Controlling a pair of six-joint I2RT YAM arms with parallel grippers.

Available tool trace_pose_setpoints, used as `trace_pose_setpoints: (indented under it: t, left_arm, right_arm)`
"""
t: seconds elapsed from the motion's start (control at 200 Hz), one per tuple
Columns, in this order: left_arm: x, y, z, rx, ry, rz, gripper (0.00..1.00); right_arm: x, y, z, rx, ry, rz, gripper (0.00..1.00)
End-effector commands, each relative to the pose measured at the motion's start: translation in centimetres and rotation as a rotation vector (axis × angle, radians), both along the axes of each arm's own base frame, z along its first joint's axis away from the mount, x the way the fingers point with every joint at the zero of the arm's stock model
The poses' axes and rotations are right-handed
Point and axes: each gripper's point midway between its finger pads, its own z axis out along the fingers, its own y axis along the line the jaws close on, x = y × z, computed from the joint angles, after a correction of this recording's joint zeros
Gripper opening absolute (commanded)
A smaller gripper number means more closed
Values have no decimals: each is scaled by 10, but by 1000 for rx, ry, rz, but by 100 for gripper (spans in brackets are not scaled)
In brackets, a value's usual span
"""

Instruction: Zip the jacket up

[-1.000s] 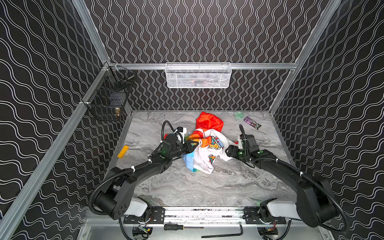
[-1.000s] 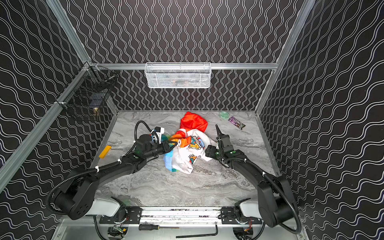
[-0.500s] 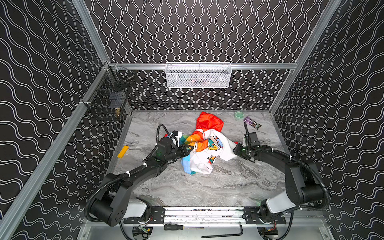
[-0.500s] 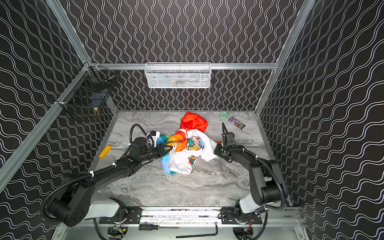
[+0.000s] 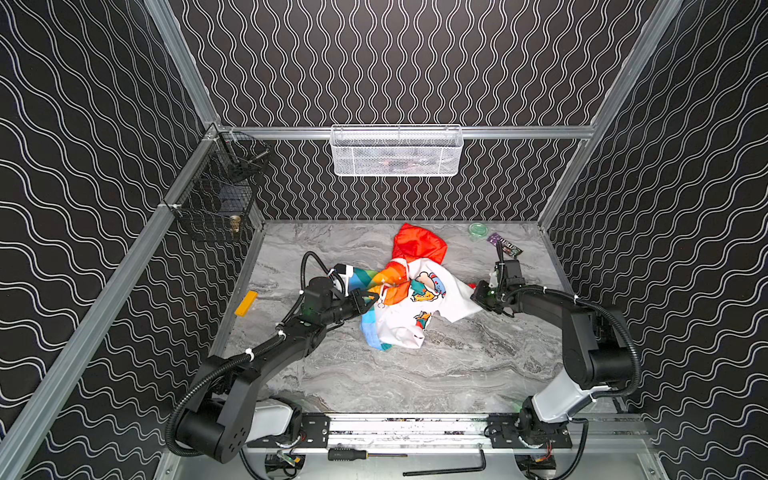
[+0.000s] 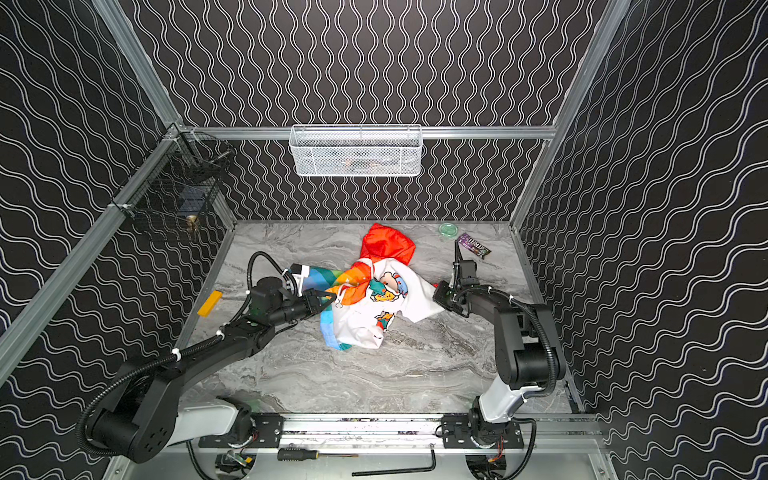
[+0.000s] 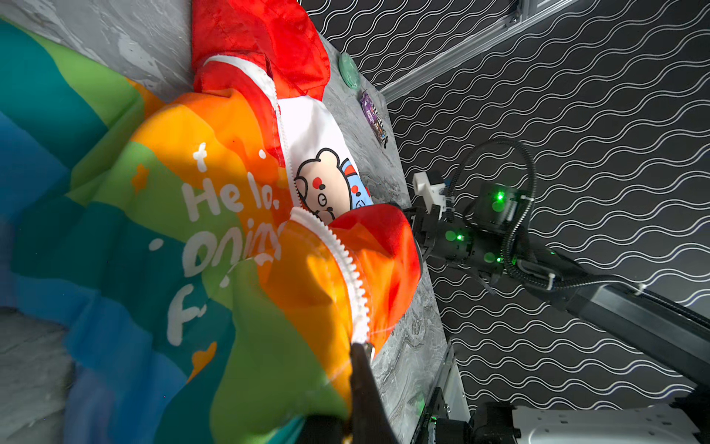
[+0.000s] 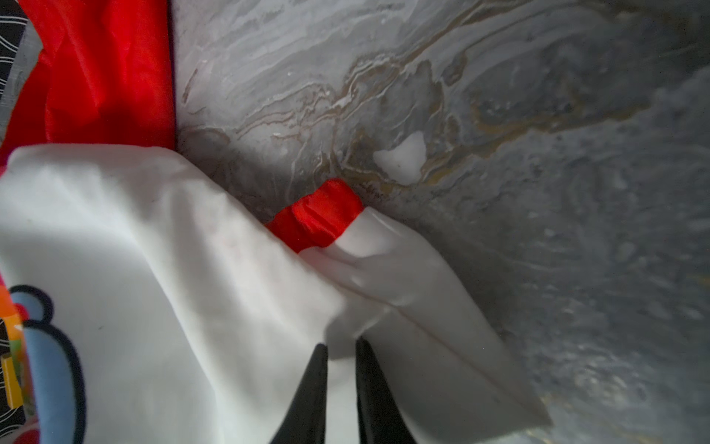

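Pinching the zipper edge [image 7: 347, 265], the left gripper [image 7: 359, 348] is clamped on the jacket [image 5: 409, 307]. The right gripper [image 8: 342, 351] nips its white sleeve [image 8: 403, 276]. The cloth looks thin, limp and slippery, so grip beside the teeth and keep it taut. It lies crumpled mid-surface, hood [image 5: 419, 243] toward the back edge, long axis back-to-front.

The jacket [image 5: 409, 299] lies crumpled in the middle of the table [image 5: 415, 374], its red hood [image 5: 419, 243] toward the back wall. A rainbow-striped panel with white lettering folds over white, cartoon-printed lining. The white zipper [image 7: 347, 269] seems undone, and a red cuff [image 8: 319, 219] ends one white sleeve.
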Motion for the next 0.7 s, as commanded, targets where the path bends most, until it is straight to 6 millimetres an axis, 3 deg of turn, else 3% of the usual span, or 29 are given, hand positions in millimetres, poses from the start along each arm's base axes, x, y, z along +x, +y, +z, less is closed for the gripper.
trace_pose_setpoints:
  t: [0.0, 0.445, 0.576, 0.696]
  left_arm:
    - [2, -1, 12, -38, -35, -15, 0]
    - [2, -2, 19, -45, -43, -35, 0]
    - [2, -3, 22, -41, -49, -39, 0]
    - [4, -3, 23, -37, -52, -36, 0]
  right_arm:
    - [-1, 15, -1, 84, -15, 26, 17]
    - [-18, 69, -12, 160, 16, 116, 13]
    - [-22, 95, -11, 186, 18, 154, 14]
    - [-28, 132, -11, 210, 23, 213, 14]
